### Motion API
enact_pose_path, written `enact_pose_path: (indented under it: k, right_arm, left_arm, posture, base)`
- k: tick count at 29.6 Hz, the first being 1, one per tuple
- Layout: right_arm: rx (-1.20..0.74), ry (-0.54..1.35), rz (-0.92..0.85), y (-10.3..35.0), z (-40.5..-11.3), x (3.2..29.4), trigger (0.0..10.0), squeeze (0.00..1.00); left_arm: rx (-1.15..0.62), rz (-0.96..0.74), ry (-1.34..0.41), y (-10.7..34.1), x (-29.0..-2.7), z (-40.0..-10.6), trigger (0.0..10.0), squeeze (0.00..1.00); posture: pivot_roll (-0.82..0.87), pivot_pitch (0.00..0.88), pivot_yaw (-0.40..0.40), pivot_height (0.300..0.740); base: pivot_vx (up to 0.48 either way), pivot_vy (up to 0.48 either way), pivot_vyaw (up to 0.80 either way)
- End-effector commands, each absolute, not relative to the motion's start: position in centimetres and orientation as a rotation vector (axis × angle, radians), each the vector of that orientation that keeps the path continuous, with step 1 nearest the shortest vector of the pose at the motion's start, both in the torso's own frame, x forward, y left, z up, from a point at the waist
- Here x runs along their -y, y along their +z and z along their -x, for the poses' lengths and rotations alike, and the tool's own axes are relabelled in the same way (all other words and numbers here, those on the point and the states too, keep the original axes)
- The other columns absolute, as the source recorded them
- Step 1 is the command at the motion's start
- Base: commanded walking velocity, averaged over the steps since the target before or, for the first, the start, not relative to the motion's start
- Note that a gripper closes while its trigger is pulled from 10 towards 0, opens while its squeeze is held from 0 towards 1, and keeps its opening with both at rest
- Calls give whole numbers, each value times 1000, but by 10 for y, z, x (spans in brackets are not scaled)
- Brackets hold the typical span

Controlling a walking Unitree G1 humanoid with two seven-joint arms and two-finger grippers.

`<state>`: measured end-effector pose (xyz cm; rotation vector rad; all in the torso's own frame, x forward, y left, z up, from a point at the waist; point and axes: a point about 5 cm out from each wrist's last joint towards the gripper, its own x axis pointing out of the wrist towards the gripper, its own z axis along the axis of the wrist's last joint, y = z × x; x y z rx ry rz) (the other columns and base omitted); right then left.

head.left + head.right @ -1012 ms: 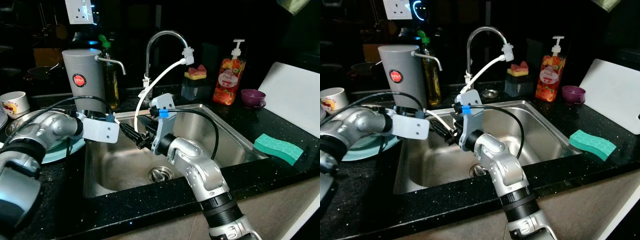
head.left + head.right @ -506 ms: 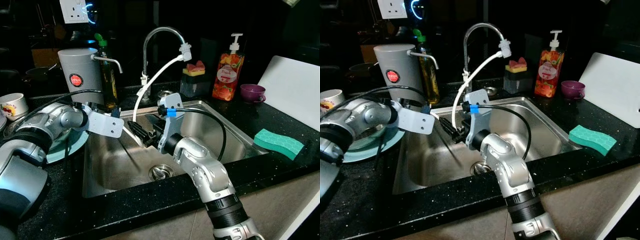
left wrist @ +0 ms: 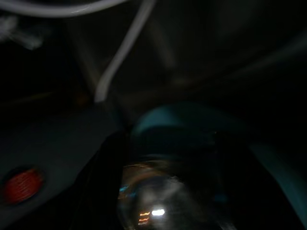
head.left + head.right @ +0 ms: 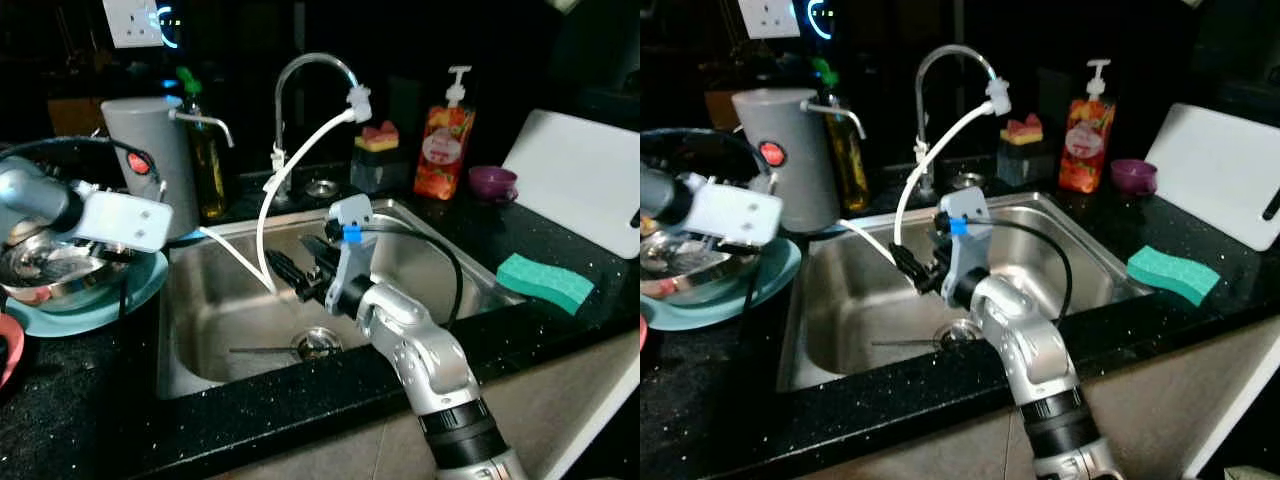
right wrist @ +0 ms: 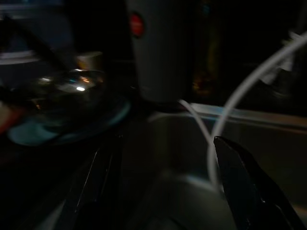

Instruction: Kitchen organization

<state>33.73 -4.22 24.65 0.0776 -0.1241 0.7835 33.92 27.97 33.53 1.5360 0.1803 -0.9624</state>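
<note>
Sink (image 4: 400, 215) holds utensil (image 4: 262, 350); plate (image 4: 140, 285) holds bowl (image 4: 55, 275).

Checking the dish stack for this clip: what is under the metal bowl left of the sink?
The metal bowl sits on a teal plate, which rests on the black counter. The bowl covers the plate's middle, so anything between them is hidden.
</note>
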Motion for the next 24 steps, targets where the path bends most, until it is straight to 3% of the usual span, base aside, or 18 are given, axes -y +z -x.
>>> enact_pose_path:
  k: [1, 9, 13, 24]
  right_arm:
    - [132, 831, -80, 247, -332, 38, 10000, 0]
    - [129, 890, -89, 245, -333, 25, 10000, 0]
    - [147, 951, -58, 248, -328, 13, 10000, 0]
    - [151, 963, -88, 242, -321, 14, 10000, 0]
  left_arm:
    - [-181, -1511, -1042, 343, -282, -323, 10000, 0]
    - [-255, -1493, -1222, 314, -281, -299, 10000, 0]
    - [-227, -1632, -1150, 304, -287, -306, 10000, 0]
    - [64, -1765, -1088, 300, -268, -308, 10000, 0]
  posture:
    - [101, 49, -24, 740]
    - [154, 57, -51, 740]
    - [151, 66, -59, 740]
    - [159, 74, -54, 740]
  base:
    - [0, 0, 0]
    - [0, 0, 0]
    - [0, 0, 0]
    - [0, 0, 0]
